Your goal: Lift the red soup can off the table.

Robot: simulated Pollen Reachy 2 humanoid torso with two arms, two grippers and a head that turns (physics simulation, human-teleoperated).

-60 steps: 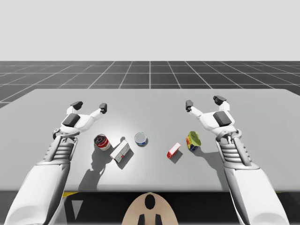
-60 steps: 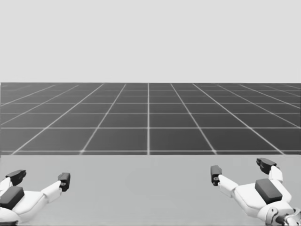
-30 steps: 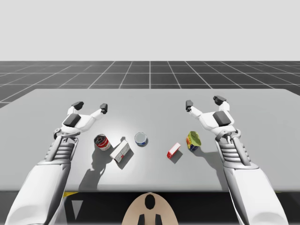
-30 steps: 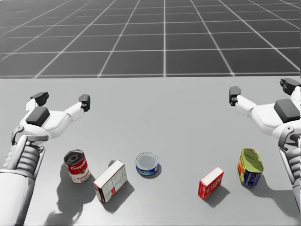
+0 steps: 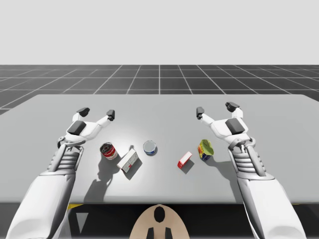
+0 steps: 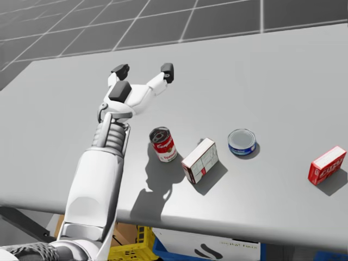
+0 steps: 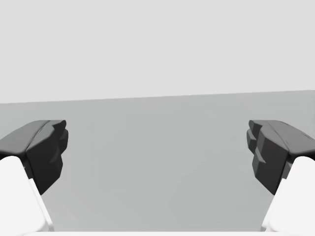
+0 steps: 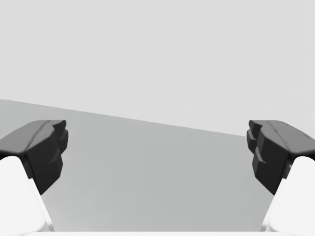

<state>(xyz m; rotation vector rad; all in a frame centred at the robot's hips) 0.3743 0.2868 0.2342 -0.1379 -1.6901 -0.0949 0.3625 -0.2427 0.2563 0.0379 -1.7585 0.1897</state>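
Two grippers are spread wide, and both hold nothing. My left gripper (image 5: pixel 96 112) is over the smooth grey table (image 5: pixel 279 129), its dark fingertips far apart, a little past the red soup can (image 5: pixel 108 151). That can is round with a metal top. It stands upright on the table near my left wrist, and nothing touches it. Just beside it sits a white box (image 5: pixel 128 161), then a flat round blue tin (image 5: pixel 150 147), a small red box (image 5: pixel 185 160) and a yellow and green can (image 5: pixel 205 149). My right gripper (image 5: pixel 216 109) is past that last can.
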